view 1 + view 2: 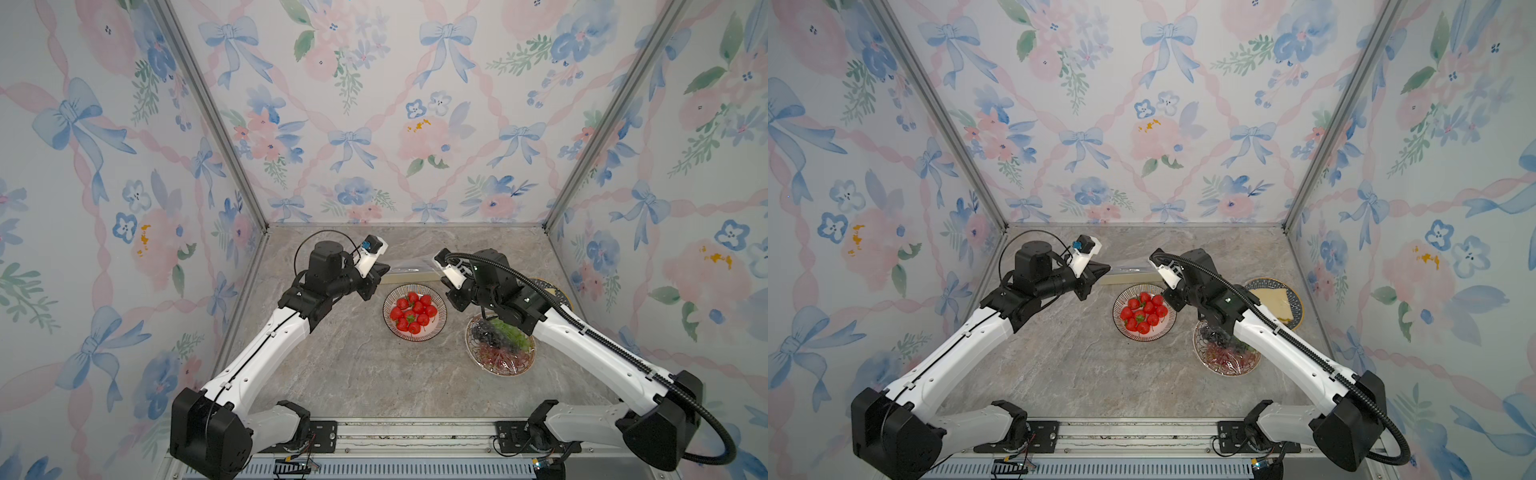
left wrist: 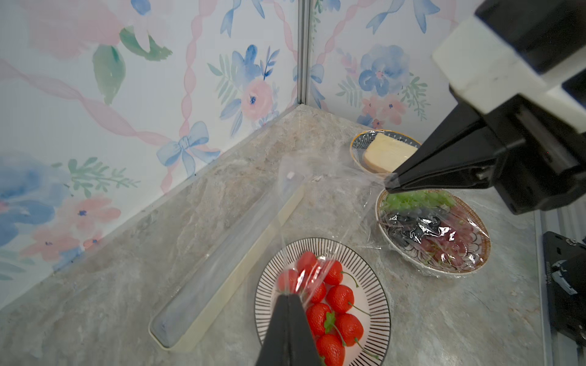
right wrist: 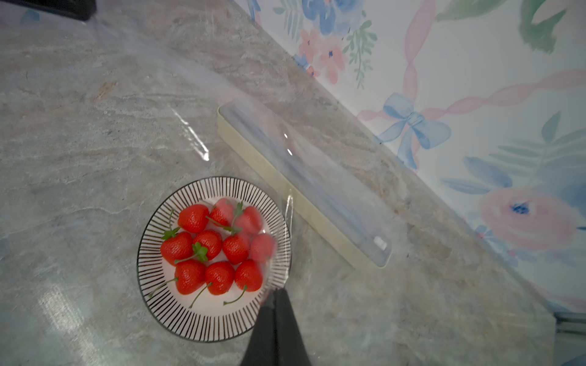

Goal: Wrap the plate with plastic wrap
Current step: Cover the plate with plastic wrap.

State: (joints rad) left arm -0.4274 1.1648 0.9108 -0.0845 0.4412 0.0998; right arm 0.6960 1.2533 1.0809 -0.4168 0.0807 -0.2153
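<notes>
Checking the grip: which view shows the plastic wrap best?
Left wrist view: the plastic wrap stretches between the shut left gripper and right gripper. Right wrist shows faint glare near the strawberry plate; both top views barely show it.

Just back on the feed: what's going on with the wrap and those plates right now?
Both arms are handling the plastic wrap. The left gripper and right gripper are each shut on an edge of a sheet drawn from the cream box, holding it stretched between them by the strawberry plate. That plate is not yet wrapped. The plate of grapes nearby is already covered in film.
</notes>
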